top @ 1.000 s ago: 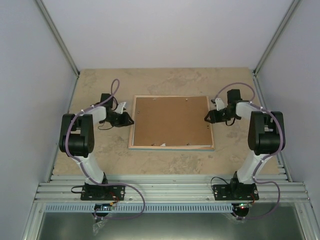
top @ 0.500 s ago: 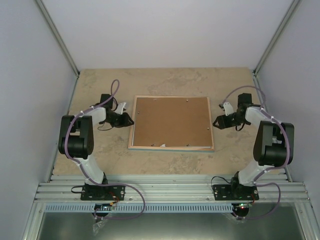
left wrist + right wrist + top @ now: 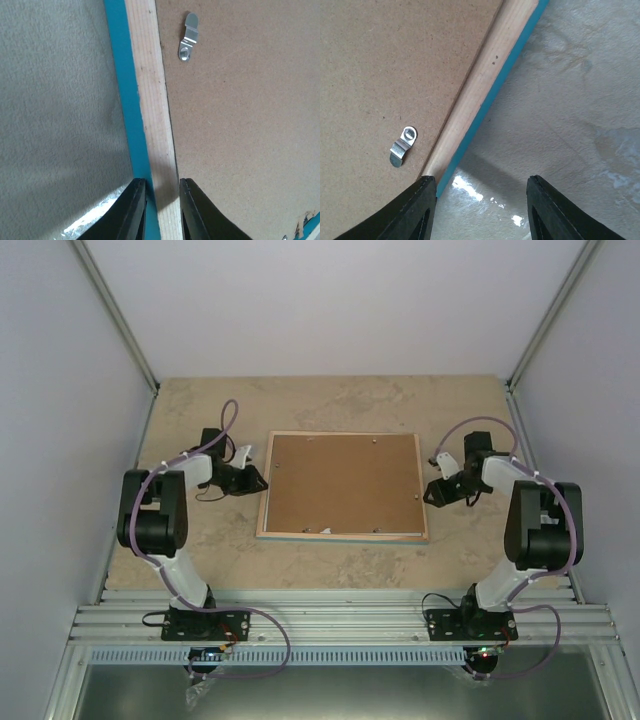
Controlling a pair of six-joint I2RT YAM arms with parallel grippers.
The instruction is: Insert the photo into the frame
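Since half a second ago the right end effector (image 3: 431,493) has slid back in toward the right side of the frame (image 3: 340,534) and is still moving just beside its rim. Over on the left side, the left end effector (image 3: 257,480) has not budged. The frame lies flat in the middle of the surface (image 3: 350,400), bare wood up, with a brown backing board (image 3: 343,483) filling it. No photo shows anywhere; I'd guess it sits under that board. On the right the fingers (image 3: 422,210) stand wide apart, one over the rim and the other over bare surface. On the left they are nearly together with the rim showing in the slit, and I cannot tell whether they press it. To finish well, I'd say the left should steady the rim while the right works the small metal clip (image 3: 403,146) gently, without shoving the frame.
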